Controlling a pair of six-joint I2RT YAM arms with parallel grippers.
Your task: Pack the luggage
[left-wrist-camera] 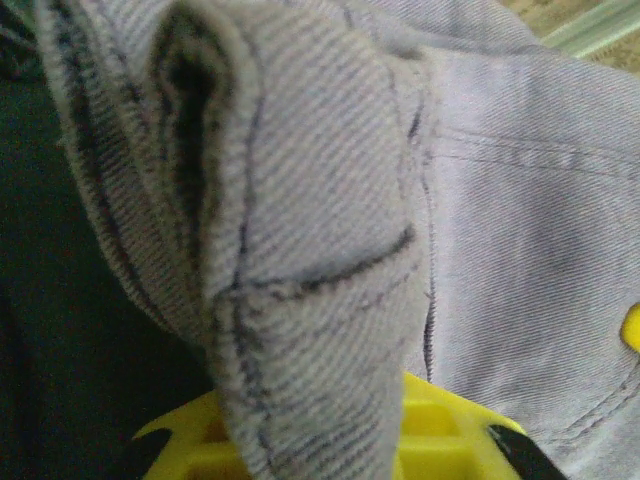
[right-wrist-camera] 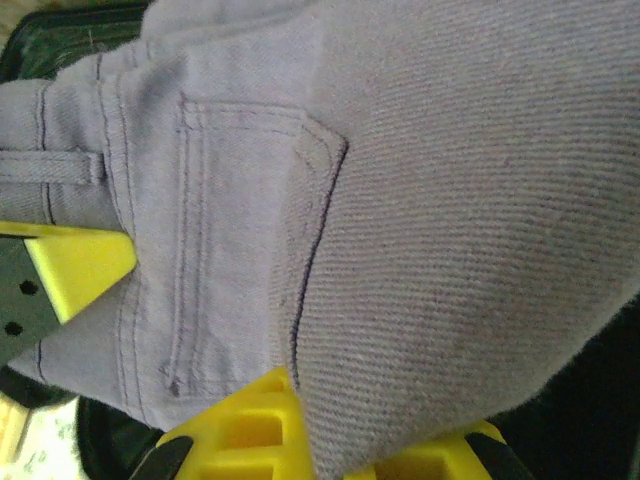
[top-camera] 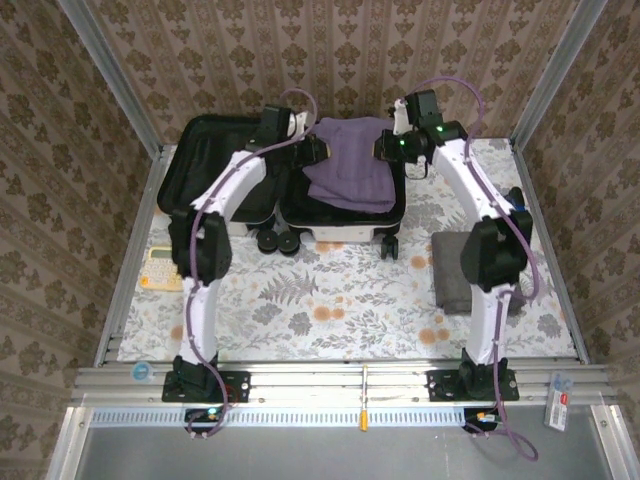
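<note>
The luggage (top-camera: 205, 160) lies open at the back of the table, black lining up, its white shell (top-camera: 340, 232) and wheels facing me. Folded purple jeans (top-camera: 352, 165) hang over its right half, held at both ends. My left gripper (top-camera: 318, 150) is shut on the jeans' left edge; in the left wrist view a fold of denim (left-wrist-camera: 330, 180) passes between the yellow fingers (left-wrist-camera: 440, 440). At the right edge my right gripper (top-camera: 385, 147) is shut on the jeans too. The right wrist view has the back pocket (right-wrist-camera: 240, 240) and denim covering its yellow fingers (right-wrist-camera: 240, 430).
A folded grey cloth (top-camera: 455, 270) lies on the floral tablecloth at the right, beside the right arm. A small beige device (top-camera: 160, 268) sits at the left edge. Patterned walls close in on three sides. The tablecloth in front of the suitcase is open.
</note>
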